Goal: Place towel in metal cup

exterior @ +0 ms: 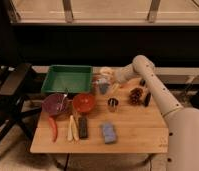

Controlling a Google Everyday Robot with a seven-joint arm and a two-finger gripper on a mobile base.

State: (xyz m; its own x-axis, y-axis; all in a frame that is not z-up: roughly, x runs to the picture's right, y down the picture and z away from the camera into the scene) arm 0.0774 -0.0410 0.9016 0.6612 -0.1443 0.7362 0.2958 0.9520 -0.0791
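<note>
The metal cup stands small and shiny, with a dark inside, at the middle of the wooden table. My gripper is at the back of the table, behind and left of the cup, at the end of the white arm reaching in from the right. A small blue-grey plastic cup sits right under the gripper. A flat blue-grey pad lies near the front edge. I cannot tell whether the gripper touches the plastic cup.
A green tray is at the back left. A purple bowl and a red bowl stand before it. A red chili, a pale stick and a dark bar lie at the front left. A brown cluster and a black object are at the right.
</note>
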